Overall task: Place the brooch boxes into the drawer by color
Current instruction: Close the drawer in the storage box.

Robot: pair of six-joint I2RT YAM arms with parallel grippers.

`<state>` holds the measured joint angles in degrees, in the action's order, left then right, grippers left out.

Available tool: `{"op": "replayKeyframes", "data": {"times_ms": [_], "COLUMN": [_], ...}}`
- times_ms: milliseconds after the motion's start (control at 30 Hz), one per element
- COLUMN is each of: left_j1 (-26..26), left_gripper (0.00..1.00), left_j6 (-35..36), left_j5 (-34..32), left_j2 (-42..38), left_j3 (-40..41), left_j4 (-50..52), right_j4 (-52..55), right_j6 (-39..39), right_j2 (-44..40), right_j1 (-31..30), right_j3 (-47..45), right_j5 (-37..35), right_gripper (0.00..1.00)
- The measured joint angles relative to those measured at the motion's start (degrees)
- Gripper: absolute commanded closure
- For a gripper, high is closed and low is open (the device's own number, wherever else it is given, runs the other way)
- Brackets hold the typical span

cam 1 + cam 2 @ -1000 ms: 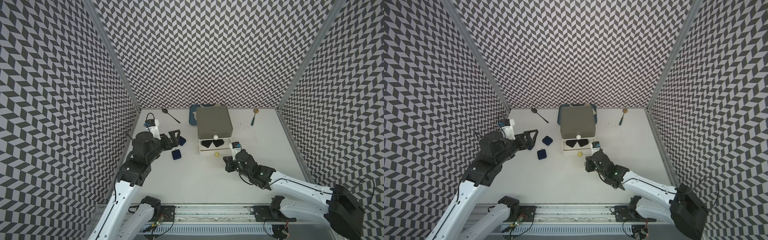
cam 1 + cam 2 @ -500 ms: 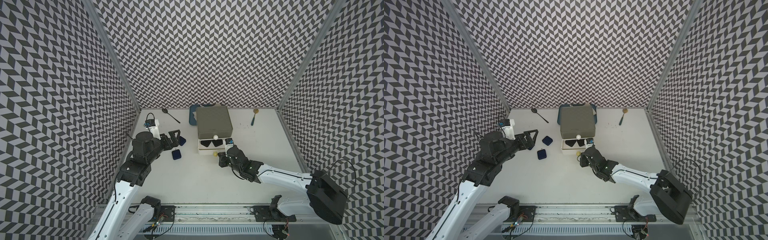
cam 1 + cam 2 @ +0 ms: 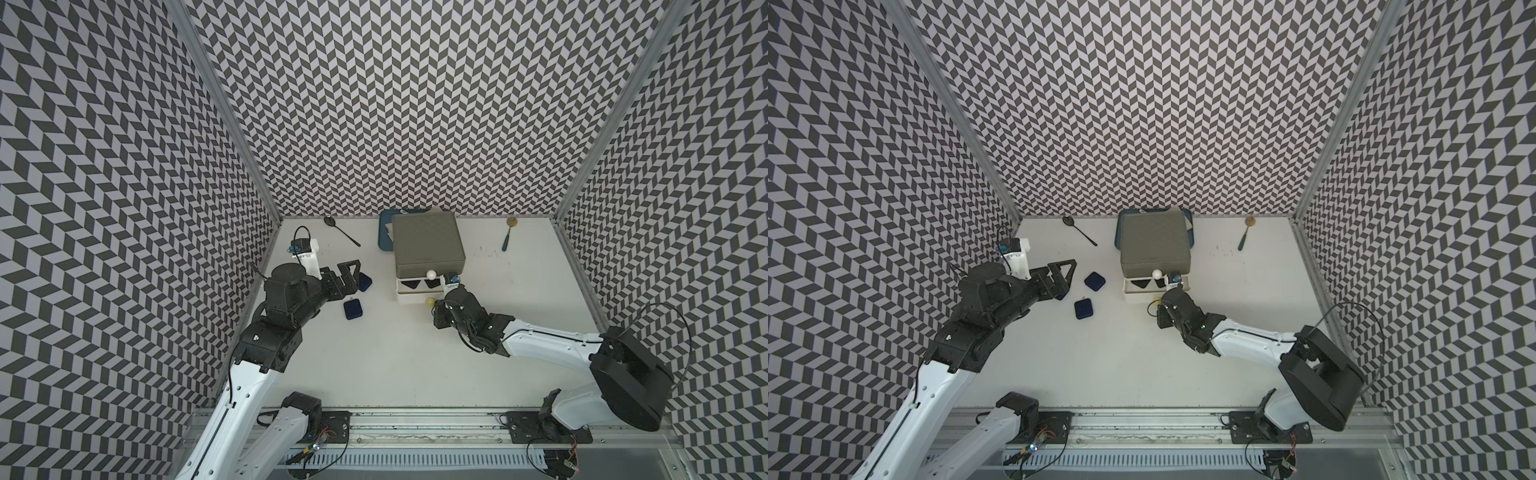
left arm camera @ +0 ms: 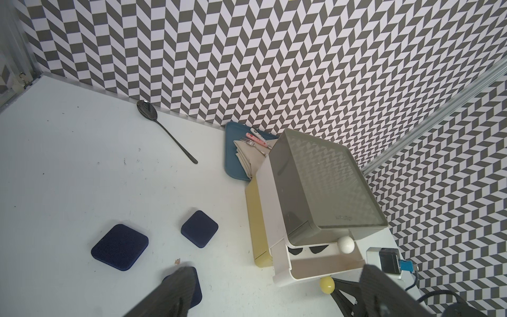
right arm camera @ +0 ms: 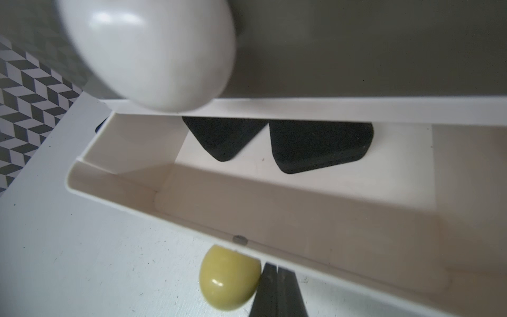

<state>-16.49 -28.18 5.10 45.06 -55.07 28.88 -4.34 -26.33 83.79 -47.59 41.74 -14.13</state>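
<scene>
**A:** What was nearest the rail?

**B:** The two arms. The right gripper (image 5: 277, 274) was clenched, its fingers pressed together on nothing. The tips were tucked under the front lip of the pulled-out white plastic drawer (image 5: 192, 219), just beside its yellow ball knob (image 5: 229, 277). Whether they touched the knob, I couldn't tell.

**A:** And the left gripper?

**B:** The left gripper (image 3: 354, 275) was released, jaws spread wide and empty, above the white table (image 3: 395, 353) on the left side.

**A:** Where were the brooch boxes?

**B:** Three small navy blue rounded-square boxes lay flat on the table, left of the three-tier plastic chest (image 3: 428, 243). The nearest navy box (image 3: 353, 309) was clear of the gripper. A second navy box (image 3: 365, 281) was just beyond it, beside the fingers. A third navy box (image 4: 120, 247) lay beneath the gripper, plain only in the left wrist view. Two black rounded-square boxes (image 5: 318, 148) lay side by side inside the open white drawer, half under the grey top tier (image 4: 329, 186) with its white ball knob (image 3: 432, 274).

**A:** Farther back?

**B:** A dark blue tray (image 4: 233, 153) stood behind the chest, holding a folded napkin (image 4: 247, 156) and a fork (image 4: 253, 145). A black spoon (image 3: 341, 230) and a gold-bowled, blue-handled spoon (image 3: 508, 237) lay near the back wall.
</scene>
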Motion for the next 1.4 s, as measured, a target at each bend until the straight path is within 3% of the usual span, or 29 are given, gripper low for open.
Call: {"op": "replayKeyframes", "data": {"times_ms": [800,1233,1400], "left_j1": [0.00,0.00,0.00], "left_gripper": [0.00,0.00,0.00], "left_j6": [0.26,0.26,0.24], "left_j5": [-0.57,-0.57,-0.57], "left_j2": [2.49,3.72,3.72], "left_j3": [-0.02,-0.02,-0.02], "left_j4": [0.35,0.28,0.28], "right_j4": [-7.41,-17.16,-17.79], "right_j6": [8.50,10.49,10.32], "right_j2": [3.17,3.10,-1.97], "right_j1": [3.54,3.54,3.54], "right_j3": [1.73,-3.37,-7.21], "right_j5": [-0.11,0.48,2.64], "right_gripper": [1.00,1.00,0.78]}}
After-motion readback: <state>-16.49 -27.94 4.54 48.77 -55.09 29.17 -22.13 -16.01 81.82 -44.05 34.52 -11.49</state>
